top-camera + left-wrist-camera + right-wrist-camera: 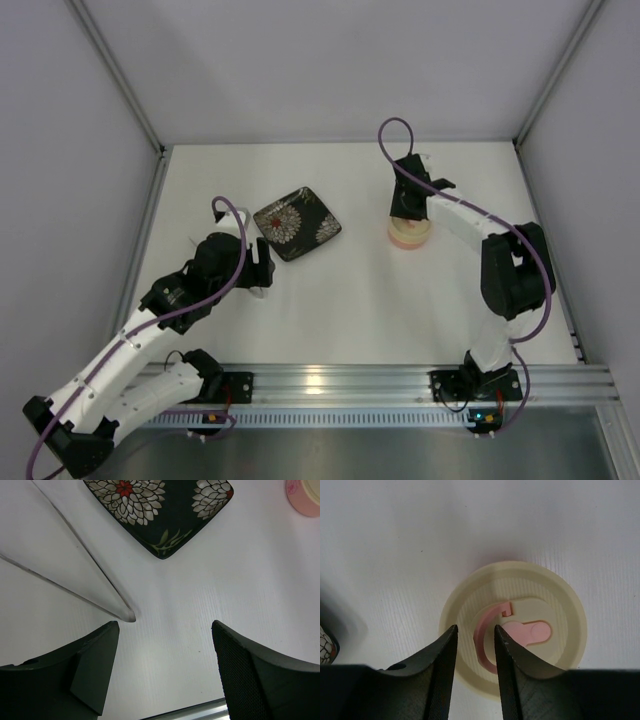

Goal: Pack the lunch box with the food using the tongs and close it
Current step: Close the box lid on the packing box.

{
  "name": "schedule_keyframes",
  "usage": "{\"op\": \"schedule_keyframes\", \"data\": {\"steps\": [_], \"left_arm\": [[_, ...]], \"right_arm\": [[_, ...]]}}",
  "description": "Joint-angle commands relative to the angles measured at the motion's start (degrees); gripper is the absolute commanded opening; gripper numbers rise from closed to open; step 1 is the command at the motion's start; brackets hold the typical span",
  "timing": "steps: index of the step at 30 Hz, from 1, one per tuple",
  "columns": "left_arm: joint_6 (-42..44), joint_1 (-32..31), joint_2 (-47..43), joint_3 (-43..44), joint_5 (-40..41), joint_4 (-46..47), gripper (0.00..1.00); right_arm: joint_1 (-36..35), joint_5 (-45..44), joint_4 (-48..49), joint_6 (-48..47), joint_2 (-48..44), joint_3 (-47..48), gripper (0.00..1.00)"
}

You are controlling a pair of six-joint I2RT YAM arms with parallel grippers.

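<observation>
Surface: a white surface (400, 300) walled in white on three sides; both arms are bolted at its near edge.
Lunch box location: the lunch box (410, 236) stands on the right half, well apart from the plate (297, 223).
Lid: the lid (560, 595) is seated flat on the box, with its pink handle (527, 632) standing up at the centre.
Food: none is seen in any view, and the plate is seen bare. It is judged to be inside the box.
Right gripper: the right gripper (475, 630) hangs directly over the lid. Its jaws are parted by a narrow gap and nothing is clamped between them.
Left gripper: the left gripper (165, 625) hovers over bare surface, spread wide and empty.
Tongs: the tongs (125, 612) lie flat just beside the left gripper, with the joined end of the V nearest it.
Handling, lid: it is judged light, rigid and smooth. Hold is best taken on the raised pink handle, as the rim is wide for the jaws.
Handling, tongs: they are judged thin, springy and slippery. A grasp across both legs near the joined end is advised.
Risk: the box could be shifted by a sideways push.
</observation>
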State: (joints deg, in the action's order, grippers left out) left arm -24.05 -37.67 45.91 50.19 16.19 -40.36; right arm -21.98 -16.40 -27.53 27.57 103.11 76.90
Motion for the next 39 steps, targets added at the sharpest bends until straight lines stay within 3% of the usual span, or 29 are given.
{"op": "schedule_keyframes", "data": {"steps": [1,17,26,39], "left_arm": [[0.15,-0.21,0.06,-0.01,0.95,1.42,0.80],[0.24,-0.21,0.14,-0.01,0.87,1.34,0.80],[0.15,-0.21,0.23,-0.01,0.95,1.42,0.80],[0.15,-0.21,0.67,-0.01,1.22,1.34,0.80]], "right_arm": [[0.27,-0.74,-2.97,-0.50,-2.12,-0.53,0.36],[0.36,-1.09,-3.23,-2.00,-7.13,1.14,0.38],[0.27,-1.61,-2.62,0.46,-11.97,-7.73,0.37],[0.18,1.20,2.74,0.82,-5.90,-13.71,0.35]]}}
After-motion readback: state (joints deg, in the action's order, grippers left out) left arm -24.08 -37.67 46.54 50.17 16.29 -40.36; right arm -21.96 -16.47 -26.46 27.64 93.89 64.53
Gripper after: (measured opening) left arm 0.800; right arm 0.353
